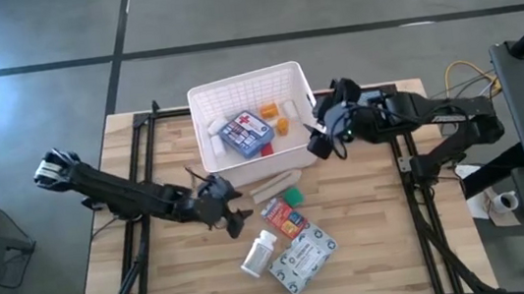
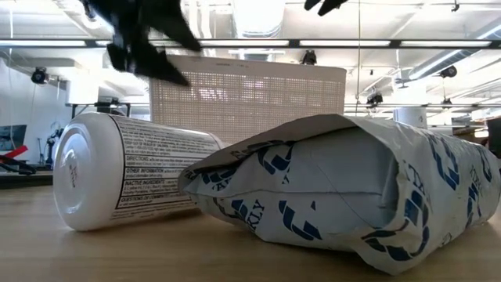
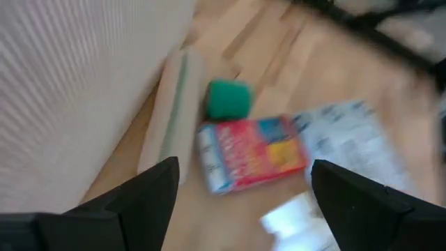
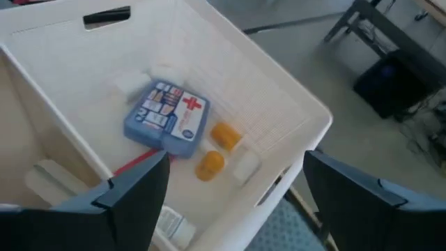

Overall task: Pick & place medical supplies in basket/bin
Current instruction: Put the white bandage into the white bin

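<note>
The white latticed basket (image 1: 205, 99) stands at the table's far middle. It holds a blue-white box (image 4: 168, 117), two orange bits (image 4: 224, 136) and small white items. My right gripper (image 4: 237, 195) hovers open above the basket's right end (image 1: 325, 138), with nothing between its fingers. My left gripper (image 1: 232, 219) is open too, well above the table just near of the basket. Ahead of it on the wood lie a green bit (image 3: 228, 99), a red-orange box (image 3: 254, 153), a grey-white packet (image 1: 303, 256) and a white pill bottle (image 1: 259, 254) on its side.
A long beige flat item (image 1: 272, 185) lies along the basket's near wall. The low view looks past the bottle (image 2: 117, 180) and the packet (image 2: 344, 188) to the basket (image 2: 246, 98) behind them. Black frame rails (image 1: 142, 171) run down both table sides. Bare wood lies near the front edge.
</note>
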You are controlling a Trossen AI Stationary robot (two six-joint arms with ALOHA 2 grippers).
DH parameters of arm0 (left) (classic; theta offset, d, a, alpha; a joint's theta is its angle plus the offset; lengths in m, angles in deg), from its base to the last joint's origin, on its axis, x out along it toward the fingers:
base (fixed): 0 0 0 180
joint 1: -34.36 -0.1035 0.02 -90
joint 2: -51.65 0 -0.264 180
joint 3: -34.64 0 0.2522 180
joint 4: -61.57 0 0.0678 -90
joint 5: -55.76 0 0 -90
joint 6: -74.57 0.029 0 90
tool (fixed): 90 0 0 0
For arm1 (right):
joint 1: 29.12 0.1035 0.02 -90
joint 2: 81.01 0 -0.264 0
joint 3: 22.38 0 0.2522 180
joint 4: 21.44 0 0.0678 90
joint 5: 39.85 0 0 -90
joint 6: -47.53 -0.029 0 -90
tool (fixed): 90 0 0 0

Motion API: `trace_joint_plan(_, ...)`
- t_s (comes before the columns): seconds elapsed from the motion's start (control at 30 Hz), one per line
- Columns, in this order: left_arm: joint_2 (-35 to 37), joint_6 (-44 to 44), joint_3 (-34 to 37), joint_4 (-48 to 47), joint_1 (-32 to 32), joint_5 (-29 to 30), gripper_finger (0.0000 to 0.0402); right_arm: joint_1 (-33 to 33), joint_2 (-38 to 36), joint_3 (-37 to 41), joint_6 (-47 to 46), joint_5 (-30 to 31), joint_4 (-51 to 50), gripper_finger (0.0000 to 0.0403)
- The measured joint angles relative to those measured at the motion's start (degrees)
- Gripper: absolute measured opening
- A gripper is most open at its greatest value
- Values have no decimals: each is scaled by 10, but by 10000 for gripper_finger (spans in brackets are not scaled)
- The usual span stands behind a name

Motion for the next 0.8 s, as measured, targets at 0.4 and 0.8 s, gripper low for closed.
trace_joint_plan(0.4, 3, 14, 17, -41, -10, 148, 304, 28, -5, 34, -73, 56, -1, 320)
trace_joint_plan(0.8, -7, -75, -4, -74, 59, 66, 304, 28, -6, 38, -73, 82, -1, 320)
